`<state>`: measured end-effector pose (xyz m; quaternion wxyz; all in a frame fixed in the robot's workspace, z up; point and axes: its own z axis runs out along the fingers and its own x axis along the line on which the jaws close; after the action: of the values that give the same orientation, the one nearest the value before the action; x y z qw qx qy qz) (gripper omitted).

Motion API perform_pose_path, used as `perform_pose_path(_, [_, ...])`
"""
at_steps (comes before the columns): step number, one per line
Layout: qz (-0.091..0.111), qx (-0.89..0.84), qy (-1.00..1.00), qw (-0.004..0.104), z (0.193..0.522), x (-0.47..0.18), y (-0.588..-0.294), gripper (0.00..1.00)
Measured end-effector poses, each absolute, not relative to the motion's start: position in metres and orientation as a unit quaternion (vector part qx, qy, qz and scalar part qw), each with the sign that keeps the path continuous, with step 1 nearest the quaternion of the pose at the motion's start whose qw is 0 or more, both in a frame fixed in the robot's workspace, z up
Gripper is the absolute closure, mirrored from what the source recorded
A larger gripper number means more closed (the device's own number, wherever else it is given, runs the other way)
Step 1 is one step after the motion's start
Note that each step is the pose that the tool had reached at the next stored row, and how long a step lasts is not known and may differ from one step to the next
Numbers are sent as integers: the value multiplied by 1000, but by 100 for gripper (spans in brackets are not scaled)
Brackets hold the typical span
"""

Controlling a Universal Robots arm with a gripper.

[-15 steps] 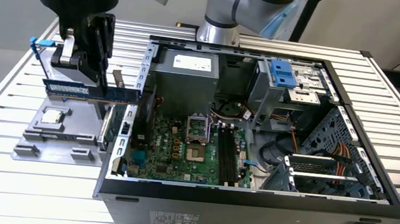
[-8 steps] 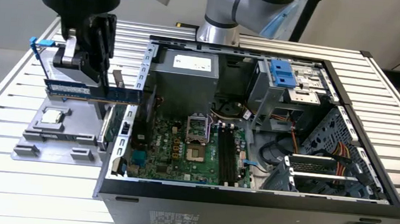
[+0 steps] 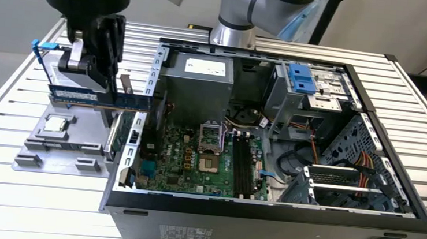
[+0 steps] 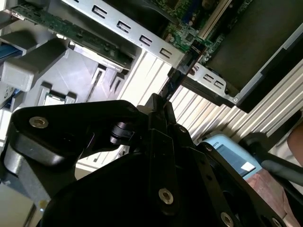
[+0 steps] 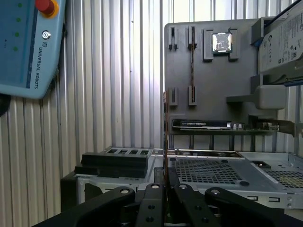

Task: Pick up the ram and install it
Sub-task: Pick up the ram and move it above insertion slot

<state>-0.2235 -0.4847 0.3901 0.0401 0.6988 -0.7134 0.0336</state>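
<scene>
Ribbed metal table (image 3: pixel 14 96) carries an open computer case (image 3: pixel 266 228). Over it the claw (image 3: pixel 84 82) is closed on the ram (image 3: pixel 115 100), pinching its flat faces a little off centre. In the exterior view the stick hangs level at nine o'clock of the case, with the grey holder tray (image 3: pixel 57 140) at six o'clock beneath. It looks light, stiff and brittle, best gripped mid-board, clear of the contacts

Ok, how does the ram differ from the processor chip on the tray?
The ram is a long, narrow blue stick; the processor chip is small, square and silver. The ram stands on edge, clamped in the gripper above the grey tray; the chip lies flat in a recess of that tray. Both sit outside the computer case.
</scene>
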Motion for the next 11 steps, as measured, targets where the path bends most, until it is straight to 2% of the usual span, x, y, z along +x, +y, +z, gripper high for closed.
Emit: perform_pose_path(11, [34,699,-714,40,390,-220,-485,100])
